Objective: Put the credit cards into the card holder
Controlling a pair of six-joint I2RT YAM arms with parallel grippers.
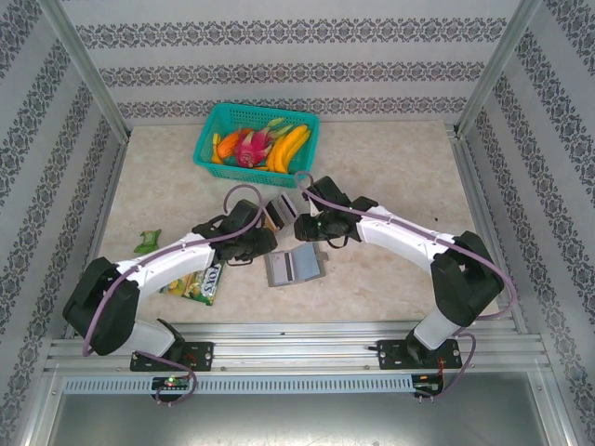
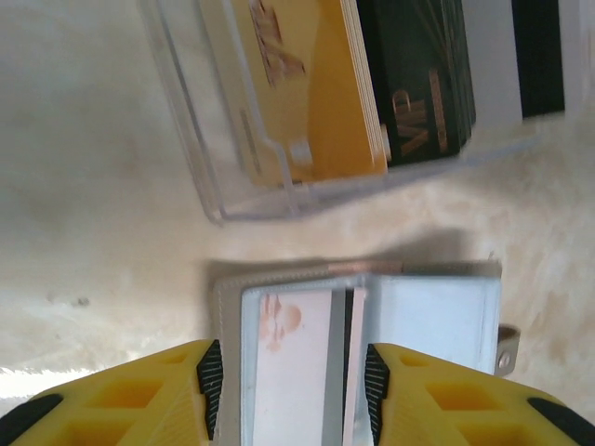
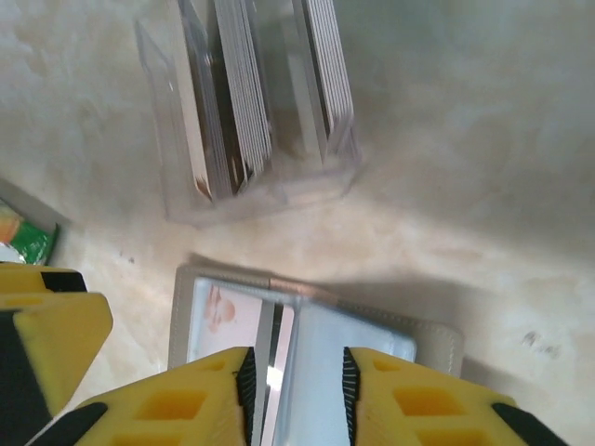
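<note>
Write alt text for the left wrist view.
Left gripper, yellow fingers apart, hovers over the open grey card holder, which has a white card in one panel. Beyond it, a clear box holds orange, dark and white credit cards.

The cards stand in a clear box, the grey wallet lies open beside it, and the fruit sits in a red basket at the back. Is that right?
Not quite: the basket is teal, not red, as the top view shows. The rest holds: the cards stand in the clear box, the grey wallet lies open beside it, and the fruit sits at the back.
</note>
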